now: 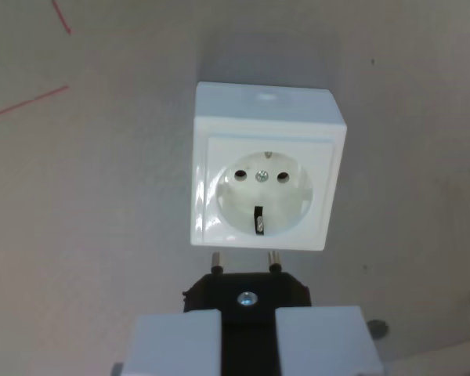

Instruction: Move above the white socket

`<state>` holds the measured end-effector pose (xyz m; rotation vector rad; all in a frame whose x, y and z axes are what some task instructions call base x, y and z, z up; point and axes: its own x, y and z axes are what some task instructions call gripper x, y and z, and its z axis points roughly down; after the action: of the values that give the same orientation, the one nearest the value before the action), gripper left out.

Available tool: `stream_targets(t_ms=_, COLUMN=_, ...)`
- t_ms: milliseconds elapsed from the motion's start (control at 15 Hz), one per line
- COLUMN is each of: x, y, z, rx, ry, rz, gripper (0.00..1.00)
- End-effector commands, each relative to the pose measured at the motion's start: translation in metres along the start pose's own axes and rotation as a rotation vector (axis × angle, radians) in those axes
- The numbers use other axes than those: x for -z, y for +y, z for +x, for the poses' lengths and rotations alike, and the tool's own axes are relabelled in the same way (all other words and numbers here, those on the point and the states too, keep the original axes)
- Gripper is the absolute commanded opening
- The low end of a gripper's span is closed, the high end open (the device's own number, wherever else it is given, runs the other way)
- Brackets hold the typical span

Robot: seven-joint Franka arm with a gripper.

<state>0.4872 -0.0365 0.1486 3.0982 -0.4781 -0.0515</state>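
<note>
Gripper [248, 341], bottom centre of the frame: two pale grey-white finger pads [176, 343], one on each side, clamped on a black plug [247, 298] held between them. Plug body dark, angular, with a silver screw [247, 298] set in its upper face; two metal pins [216, 260] project from its top edge toward the upper frame, side by side and upright in the picture.

White socket [266, 168], centre of the frame, just above the pin tips: square surface-mounted box, glossy, with a raised rectangular faceplate and a round recessed well. Within the well, two dark round holes at left and right, a small silver screw between them, and a dark metal earthing clip at the lower rim. Box seen slightly from above, its upper wall visible as a paler band. Pin tips lie close to the socket's lower edge in the picture; whether they touch it cannot be told.

Surface [86, 235] beneath: plain matte grey, filling the frame. Red lines [27, 103], thin, upper left corner: one slanting toward the left edge, a shorter one above it. Small dark fittings at lower right edge, too cropped to identify.
</note>
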Motion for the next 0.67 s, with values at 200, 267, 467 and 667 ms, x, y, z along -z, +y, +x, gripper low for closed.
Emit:
stream_targets(t_ms=200, x=-0.016, y=0.007, z=-0.006, rx=-0.099, ry=0.096, rz=0.053, gripper=0.00)
stream_targets(t_ms=267, x=-0.019, y=0.008, z=-0.006, rx=-0.098, ry=0.097, rz=0.053, gripper=0.00)
stream_targets(t_ms=467, x=-0.024, y=0.010, z=-0.007, rx=-0.095, ry=0.094, rz=0.057, gripper=0.00)
stream_targets(t_ms=667, x=-0.027, y=0.011, z=-0.008, rx=-0.094, ry=0.094, rz=0.059, gripper=0.00)
